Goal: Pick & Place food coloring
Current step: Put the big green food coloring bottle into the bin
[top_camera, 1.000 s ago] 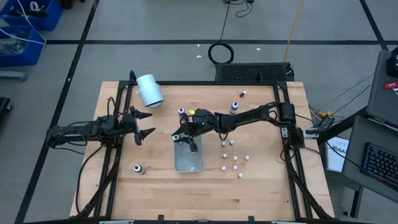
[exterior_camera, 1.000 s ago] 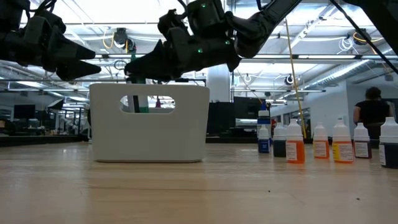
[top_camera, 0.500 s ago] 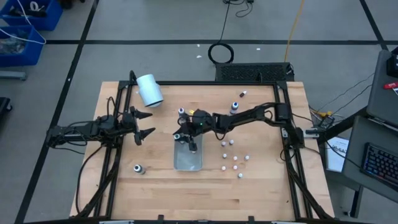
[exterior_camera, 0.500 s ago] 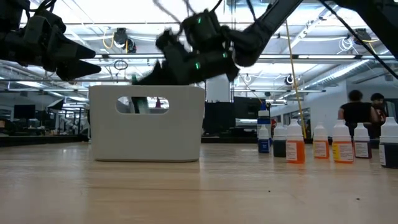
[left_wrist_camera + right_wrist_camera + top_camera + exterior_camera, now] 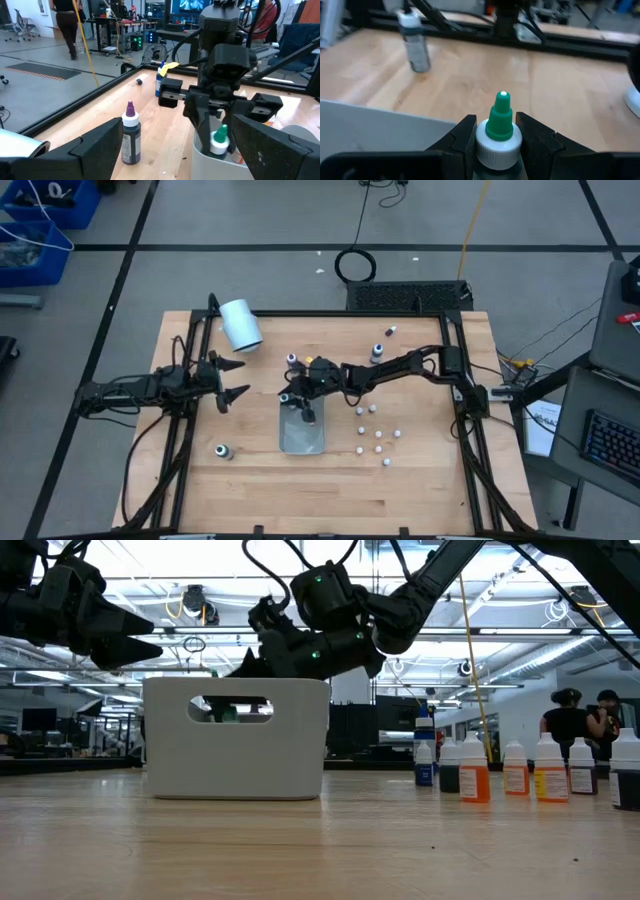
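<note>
Right gripper (image 5: 303, 411), jaws clamped on a green-capped bottle (image 5: 499, 131), lowers it into the bin (image 5: 303, 436); left gripper (image 5: 232, 378), jaws wide, waits at nine o'clock; bottles (image 5: 376, 432) at four o'clock remain unplaced.

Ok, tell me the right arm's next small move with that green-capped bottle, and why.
Probably open the jaws and let go. The right gripper holds the green-capped bottle by its neck, already lowered inside the white bin, so only the release seems left. The left gripper waits open, off to the side.
</note>
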Available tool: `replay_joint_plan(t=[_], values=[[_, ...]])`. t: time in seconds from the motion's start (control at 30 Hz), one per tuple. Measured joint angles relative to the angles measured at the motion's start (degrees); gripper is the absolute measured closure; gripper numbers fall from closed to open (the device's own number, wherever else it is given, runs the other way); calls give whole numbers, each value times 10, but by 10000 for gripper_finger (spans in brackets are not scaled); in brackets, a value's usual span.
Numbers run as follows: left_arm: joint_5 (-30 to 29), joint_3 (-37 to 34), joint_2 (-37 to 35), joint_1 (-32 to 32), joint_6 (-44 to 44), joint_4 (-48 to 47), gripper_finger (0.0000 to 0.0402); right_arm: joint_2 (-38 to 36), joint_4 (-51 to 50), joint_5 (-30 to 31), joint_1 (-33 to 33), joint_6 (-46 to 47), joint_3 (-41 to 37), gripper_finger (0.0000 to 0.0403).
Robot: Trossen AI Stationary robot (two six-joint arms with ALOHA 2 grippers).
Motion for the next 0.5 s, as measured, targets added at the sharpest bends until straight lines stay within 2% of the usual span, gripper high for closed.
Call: replay_joint_plan(t=[0.1, 0.3, 0.5], values=[[0, 0, 0, 0, 0, 0, 37, 0, -7, 6, -1, 0, 0, 294], [0, 0, 0, 0, 0, 0, 37, 0, -3, 6, -1, 14, 0, 238], [0, 0, 0, 0, 1, 0, 37, 0, 25, 4, 11, 15, 0, 230]])
